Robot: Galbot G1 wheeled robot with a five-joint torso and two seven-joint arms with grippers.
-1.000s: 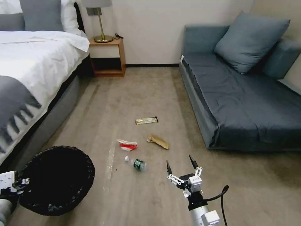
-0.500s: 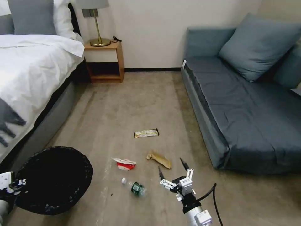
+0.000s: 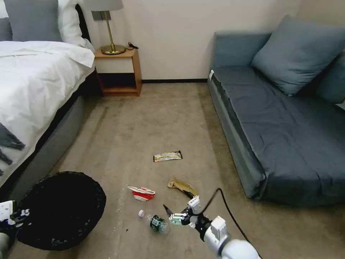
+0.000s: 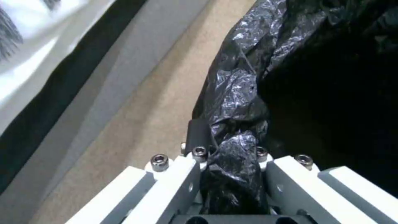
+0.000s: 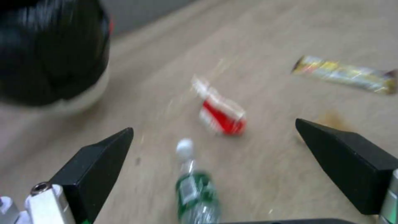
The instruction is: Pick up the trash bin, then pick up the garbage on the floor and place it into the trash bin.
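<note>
Left gripper (image 4: 232, 165): clamped on the rim of the round black-lined white trash bin (image 3: 59, 210), lower left. Right gripper (image 3: 178, 207): fingers spread wide, low beside the crushed green-labelled clear bottle (image 3: 156, 223), apparently not touching; red-white carton (image 3: 142, 193), brown paper bag (image 3: 182, 186) and gold-black wrapper (image 3: 168, 156) lie on the floor beyond

Soft, even room light covers the floor (image 3: 151, 122), with faint shadows under the sofa (image 3: 273, 118). The right wrist view is motion-blurred, smearing the carton (image 5: 222, 113) and wrapper (image 5: 344, 74). The bin liner (image 4: 240, 93) shows small glints.
</note>
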